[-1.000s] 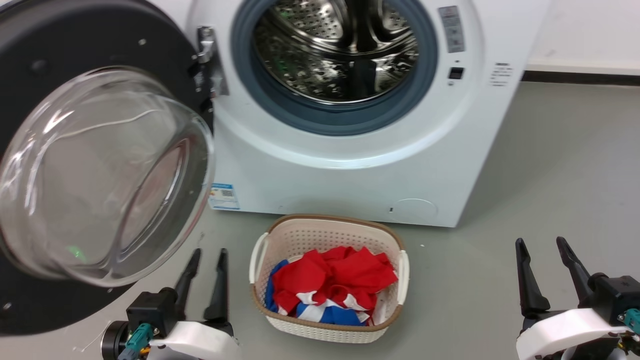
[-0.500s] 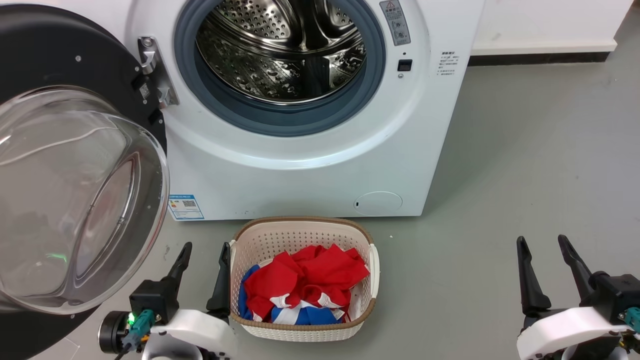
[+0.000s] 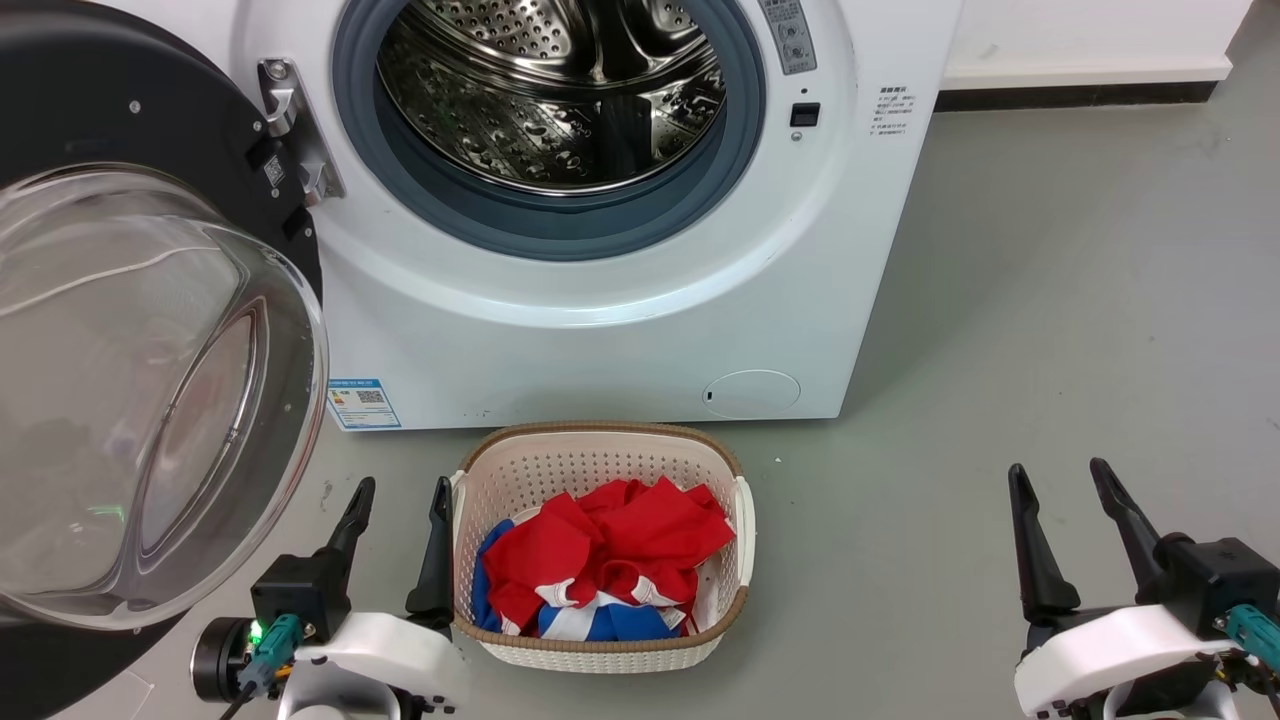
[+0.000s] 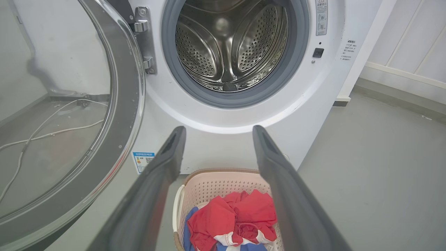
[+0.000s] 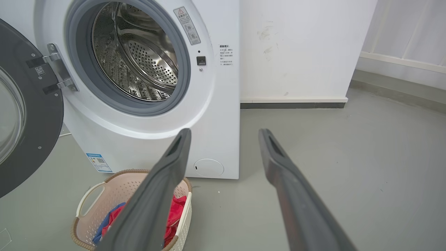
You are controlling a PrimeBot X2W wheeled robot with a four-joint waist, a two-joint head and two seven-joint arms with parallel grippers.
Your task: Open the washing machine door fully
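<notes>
- Just left of your left gripper [image 3: 404, 486], whose jaws stand apart and empty, the door [image 3: 150, 110] hangs swung wide off the washer [image 3: 620, 330].
- Expect it heavy and stiff on its hinge. The glass bowl [image 3: 120, 400] looks slick and breakable, so push on the black rim [image 3: 50, 660].
- Your right gripper [image 3: 1058, 468], jaws spread too, sits well apart from it, past the basket [image 3: 600, 440].

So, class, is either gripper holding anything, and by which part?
Nothing is held: the left gripper and right gripper are both open and empty.
</notes>
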